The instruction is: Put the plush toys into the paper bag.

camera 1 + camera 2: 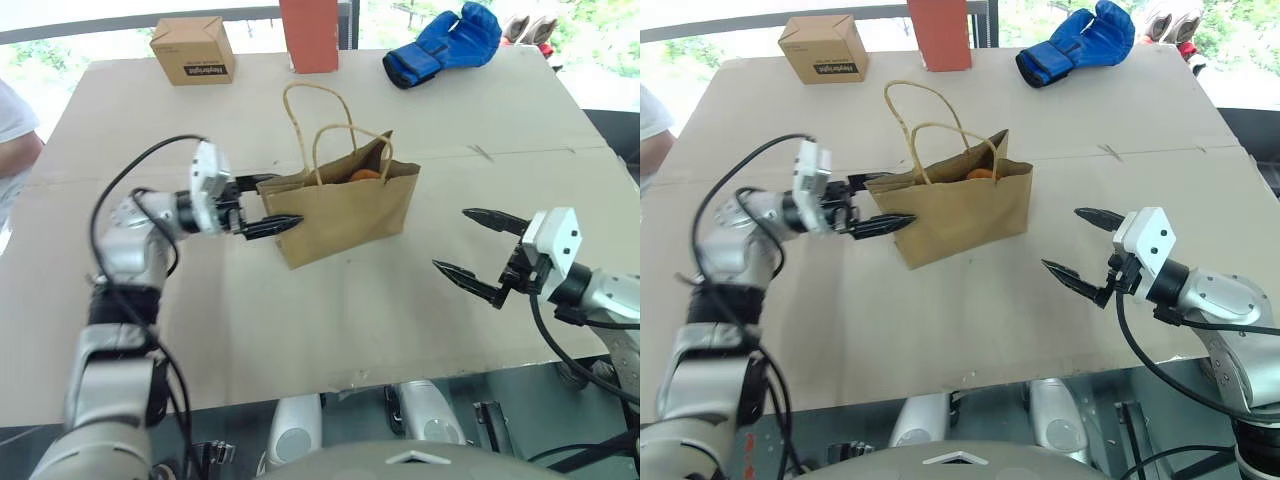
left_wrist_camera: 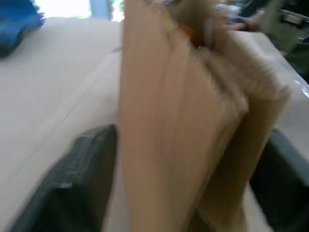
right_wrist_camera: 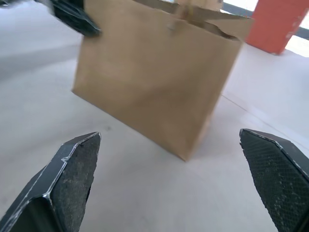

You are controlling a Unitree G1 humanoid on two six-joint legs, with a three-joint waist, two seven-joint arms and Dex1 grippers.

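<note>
Left gripper [image 1: 262,205] jaws wide, straddling near end of paper bag [image 1: 345,215], contact unclear through blur. Right gripper [image 1: 480,250] spread wide, empty, well apart from bag. Orange plush toy [image 1: 365,175] inside upright bag. Behind bag: cardboard box [image 1: 192,50], red block [image 1: 310,35], blue boxing glove [image 1: 442,45].

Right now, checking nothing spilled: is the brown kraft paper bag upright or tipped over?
Upright. The brown kraft paper bag stands on its base, mouth up, handles raised, something orange visible inside.
</note>
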